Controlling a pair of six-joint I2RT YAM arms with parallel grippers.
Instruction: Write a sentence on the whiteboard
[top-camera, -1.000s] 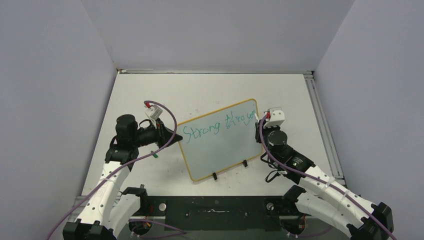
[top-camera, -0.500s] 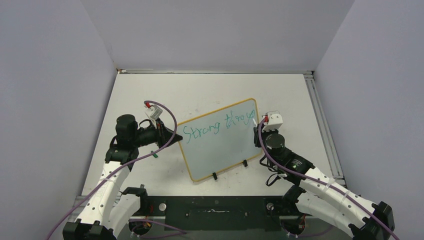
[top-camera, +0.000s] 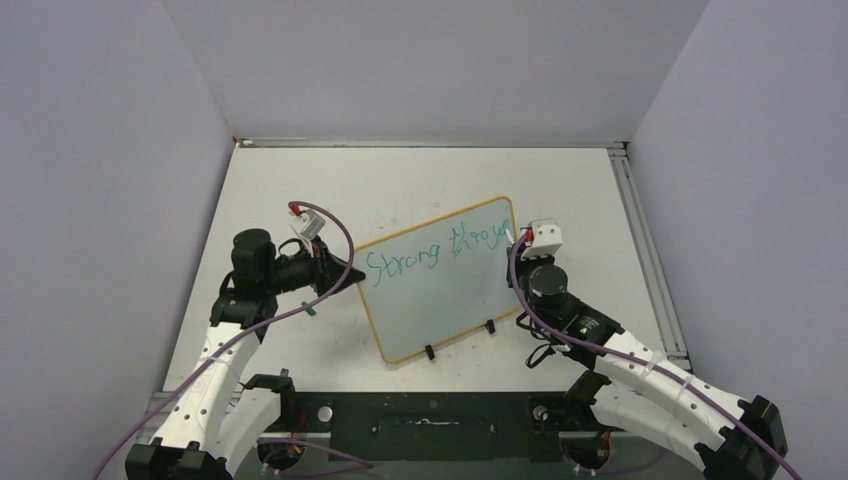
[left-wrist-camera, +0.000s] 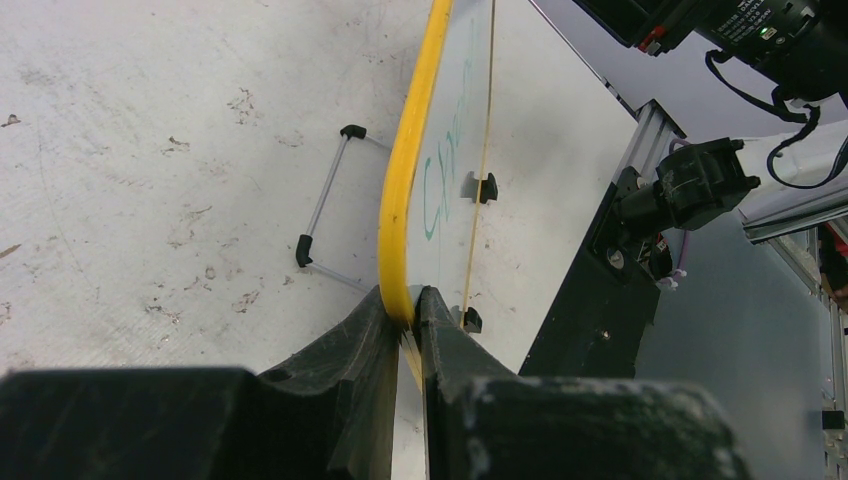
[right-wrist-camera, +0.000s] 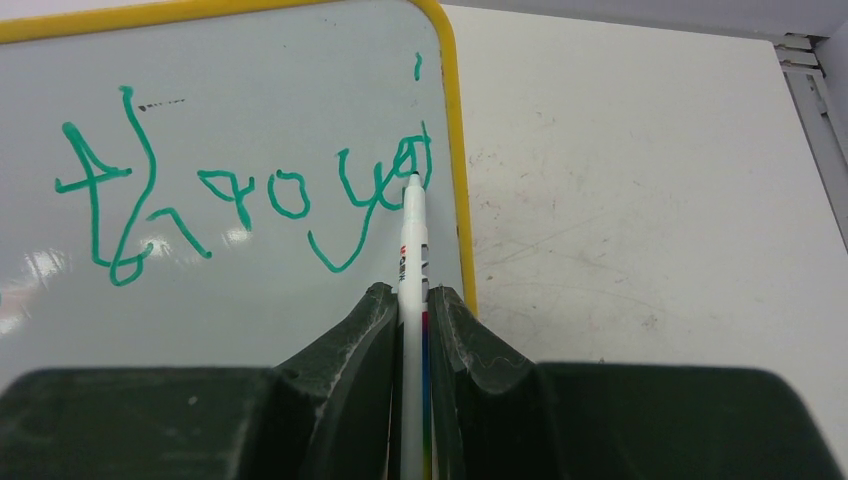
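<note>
Found the whiteboard (top-camera: 440, 300) skewed in the middle of the bench (top-camera: 400, 180), green sentence (top-camera: 400, 263) reading "Strong throug" along its far edge. Noted left jaws pinching its yellow left edge, right jaws pressed on a white marker (right-wrist-camera: 412, 250), tip touching the last letter.

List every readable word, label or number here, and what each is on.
"Strong": green writing on the whiteboard.
"throug": the next word, last letter unfinished at the marker tip.
Red print on the marker barrel: too small to read.
White print on the black housing, left wrist view: blurred.
</note>
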